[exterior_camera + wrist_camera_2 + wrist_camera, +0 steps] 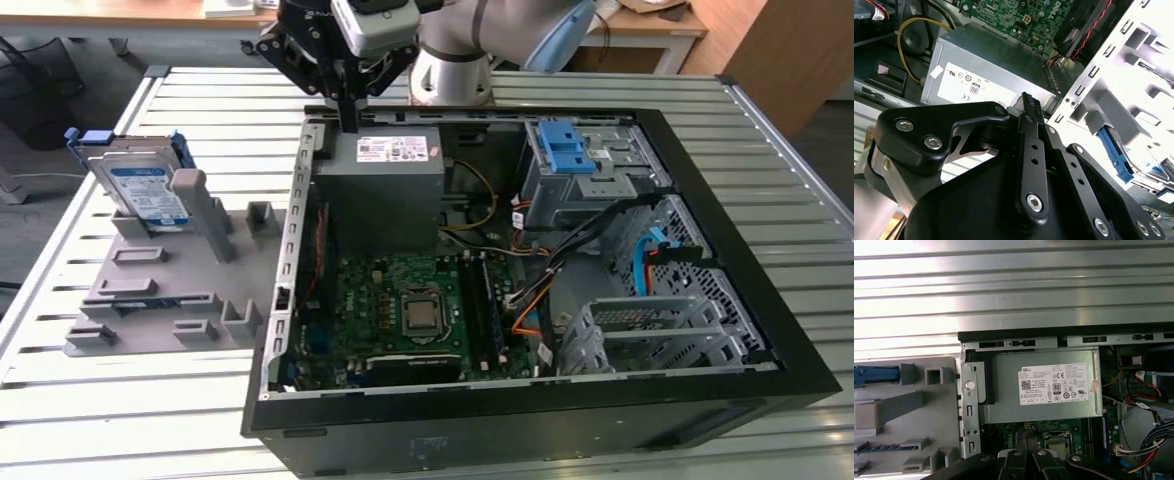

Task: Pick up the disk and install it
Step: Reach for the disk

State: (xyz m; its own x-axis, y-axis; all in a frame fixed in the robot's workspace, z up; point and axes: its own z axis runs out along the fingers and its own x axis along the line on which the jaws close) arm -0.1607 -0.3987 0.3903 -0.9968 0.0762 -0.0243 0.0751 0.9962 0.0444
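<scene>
The disk (143, 188) stands on edge in a grey fixture (174, 290) at the exterior view's left, its white-and-blue label facing out and a blue carrier frame around it. In the first wrist view the blue edge of the disk (875, 374) shows beside the fixture's grey blocks. My gripper (350, 124) hangs shut with nothing in it above the back edge of the open computer case (747, 250), just over the power-supply box (380, 185). It is well to the right of the disk in the exterior view. In the second wrist view the gripper (1027, 98) points at that box.
The black case lies open on a slatted metal table (200, 100). Inside are a green motherboard (414, 305), a drive cage with a blue latch (567, 150), loose cables (534, 250) and a second metal cage (654, 330). The arm's base (447, 70) stands behind the case.
</scene>
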